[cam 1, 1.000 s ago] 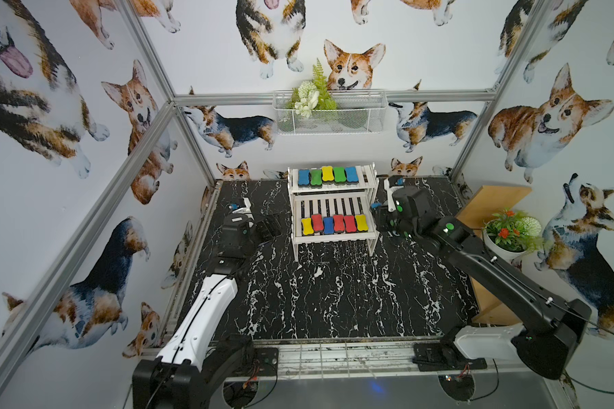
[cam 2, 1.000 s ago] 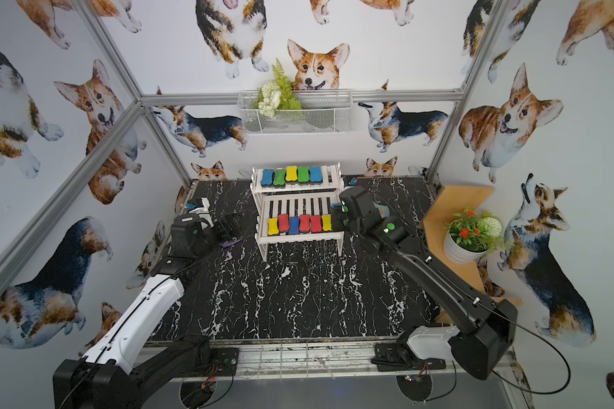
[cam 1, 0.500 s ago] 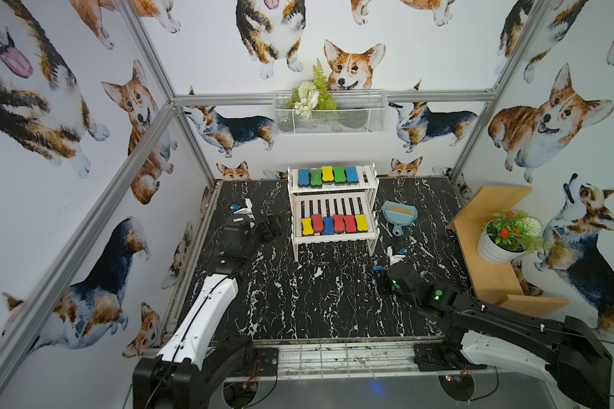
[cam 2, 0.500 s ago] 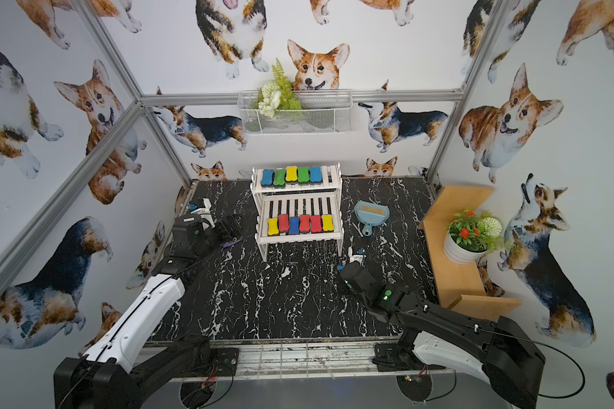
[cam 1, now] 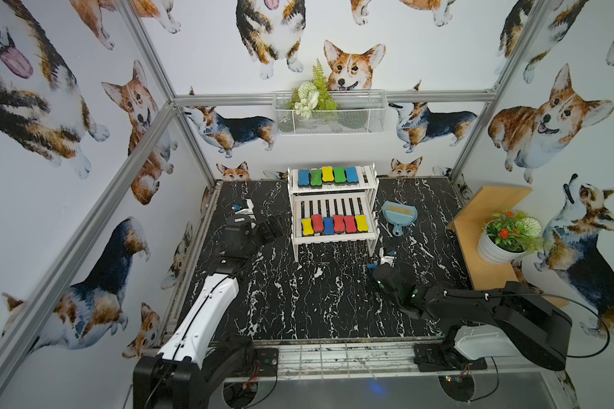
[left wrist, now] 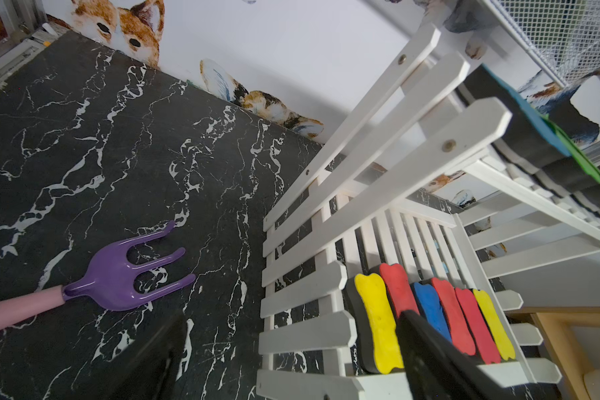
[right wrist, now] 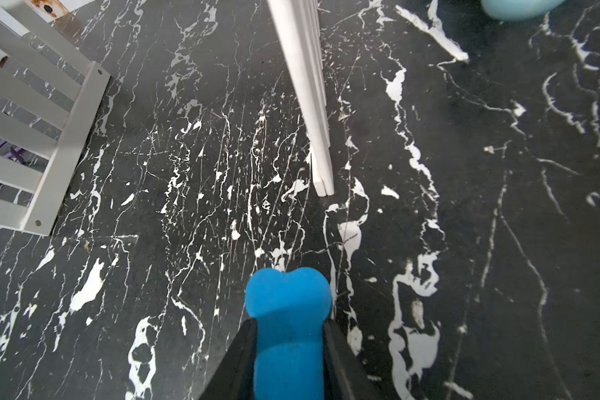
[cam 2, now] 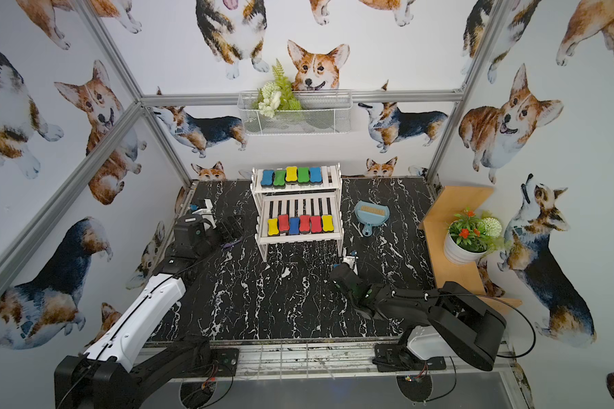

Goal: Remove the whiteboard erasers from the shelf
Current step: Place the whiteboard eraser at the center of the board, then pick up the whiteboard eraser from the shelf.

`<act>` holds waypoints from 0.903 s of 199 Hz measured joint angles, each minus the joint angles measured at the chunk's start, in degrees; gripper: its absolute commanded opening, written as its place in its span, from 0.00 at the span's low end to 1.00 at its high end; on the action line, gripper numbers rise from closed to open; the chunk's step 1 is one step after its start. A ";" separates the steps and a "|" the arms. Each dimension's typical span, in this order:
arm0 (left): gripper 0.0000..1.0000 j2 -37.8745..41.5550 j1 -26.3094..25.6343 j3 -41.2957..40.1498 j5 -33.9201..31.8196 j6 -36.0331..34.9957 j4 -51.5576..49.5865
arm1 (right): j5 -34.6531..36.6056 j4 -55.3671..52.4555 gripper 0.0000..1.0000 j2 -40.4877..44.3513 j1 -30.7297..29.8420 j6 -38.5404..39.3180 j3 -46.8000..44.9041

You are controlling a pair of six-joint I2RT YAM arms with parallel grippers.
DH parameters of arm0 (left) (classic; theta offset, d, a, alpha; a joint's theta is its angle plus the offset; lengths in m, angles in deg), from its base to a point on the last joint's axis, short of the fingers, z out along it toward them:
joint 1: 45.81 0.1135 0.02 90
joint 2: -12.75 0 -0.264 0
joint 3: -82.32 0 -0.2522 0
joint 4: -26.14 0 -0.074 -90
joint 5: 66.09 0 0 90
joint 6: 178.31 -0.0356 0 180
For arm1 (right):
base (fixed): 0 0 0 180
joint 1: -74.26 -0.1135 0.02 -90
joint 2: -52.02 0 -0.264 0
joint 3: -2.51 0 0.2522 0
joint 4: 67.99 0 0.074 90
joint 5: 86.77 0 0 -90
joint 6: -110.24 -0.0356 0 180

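The white two-tier shelf (cam 1: 334,238) (cam 2: 298,238) stands at the back middle. Its upper tier holds a row of several whiteboard erasers (cam 1: 327,174) (cam 2: 291,174), and the lower tier holds several more (cam 1: 338,223) (left wrist: 378,322). My left gripper (cam 1: 272,228) (left wrist: 291,363) is wide open beside the shelf's left end, with nothing between its fingers. My right gripper (cam 1: 381,276) (right wrist: 288,346) hangs low over the table in front of the shelf's right leg. It is shut on a blue eraser (right wrist: 288,298), which is mostly hidden in both top views.
A light-blue dustpan (cam 1: 399,214) lies right of the shelf. A purple hand rake (left wrist: 132,273) lies on the table near my left gripper. A tan wooden shelf (cam 1: 482,226) with a potted plant (cam 1: 504,237) stands at the right. A wire basket (cam 1: 328,115) hangs on the back wall.
My right arm has drawn back from the shelf's right side to the front right of the table and folded low. This uncovered the dustpan. The left arm has not moved.
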 measured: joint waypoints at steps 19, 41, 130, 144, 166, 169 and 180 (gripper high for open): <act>0.99 0.00 -0.24 0.00 0.02 0.00 0.00 | -0.04 1.14 0.37 -2.84 0.17 0.13 0.74; 1.00 0.00 -0.33 0.00 0.02 -0.02 0.00 | -0.26 2.10 0.43 -5.38 0.37 0.28 1.42; 0.99 -0.02 -0.83 0.00 0.00 -0.24 -0.42 | -0.33 -8.33 0.62 8.66 0.00 3.08 8.31; 1.00 0.07 -0.90 0.02 0.02 -0.24 -0.42 | -0.87 -13.57 0.61 12.96 0.00 4.61 12.76; 0.99 0.07 -0.98 0.04 0.04 -0.24 -0.44 | -0.94 -21.07 0.58 14.67 0.17 8.24 23.89; 1.00 0.07 -0.98 0.04 0.04 -0.24 -0.44 | -0.98 -22.03 0.58 14.43 0.31 8.81 25.55; 0.99 0.07 -1.01 0.07 0.11 -0.24 -0.44 | -1.73 -25.46 0.57 12.22 0.94 11.21 32.81</act>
